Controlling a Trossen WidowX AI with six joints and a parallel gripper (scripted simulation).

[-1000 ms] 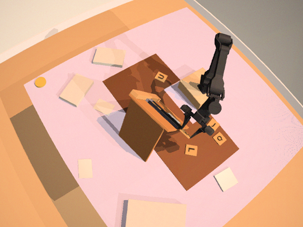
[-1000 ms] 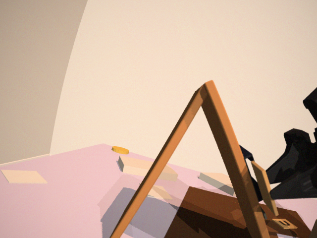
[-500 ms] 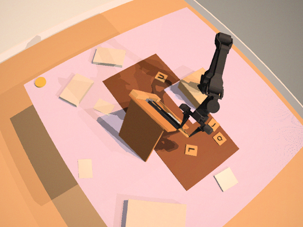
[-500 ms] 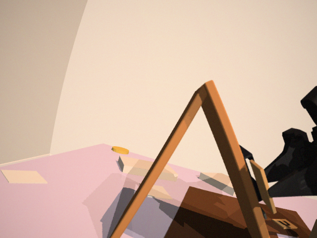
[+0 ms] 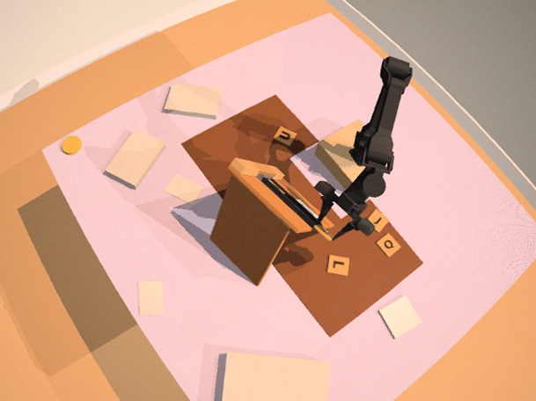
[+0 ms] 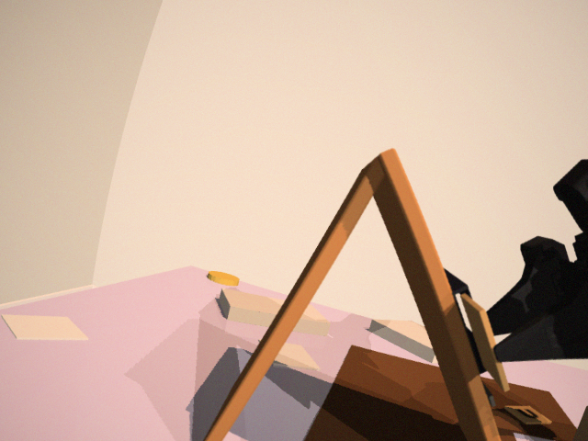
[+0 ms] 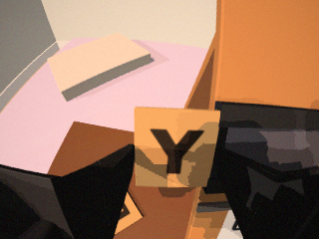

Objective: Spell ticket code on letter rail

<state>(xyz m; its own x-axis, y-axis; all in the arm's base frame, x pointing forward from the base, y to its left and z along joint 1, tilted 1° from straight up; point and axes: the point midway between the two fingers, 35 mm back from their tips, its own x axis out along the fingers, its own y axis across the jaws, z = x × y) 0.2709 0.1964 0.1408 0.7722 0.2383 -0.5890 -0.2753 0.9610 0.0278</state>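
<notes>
My gripper point(image 5: 331, 224) point(image 7: 174, 151) is shut on the Y tile point(image 5: 325, 233) point(image 6: 485, 342) point(image 7: 175, 147) and holds it upright at the right-hand, lower end of the letter rail point(image 5: 286, 200). The rail runs along the face of the orange A-frame board point(image 5: 246, 226) point(image 6: 412, 246) point(image 7: 266, 34). Loose tiles lie flat on the brown mat point(image 5: 345, 300): U point(image 5: 285, 135) behind the board, J point(image 5: 377, 219), Q point(image 5: 388, 245) and L point(image 5: 338, 265) near the gripper. A white card point(image 7: 229, 231) shows at the board's foot in the wrist view; its print is unreadable.
Cream blocks stand on the pink mat point(image 5: 439, 165): one point(image 5: 191, 99) at the back, one point(image 5: 134, 158) at the left, one point(image 5: 339, 155) by the arm, a large one point(image 5: 272, 380) in front. Flat cream cards point(image 5: 183, 188) point(image 5: 150, 297) point(image 5: 399, 316) and an orange disc point(image 5: 70, 144) point(image 6: 222, 277) lie around.
</notes>
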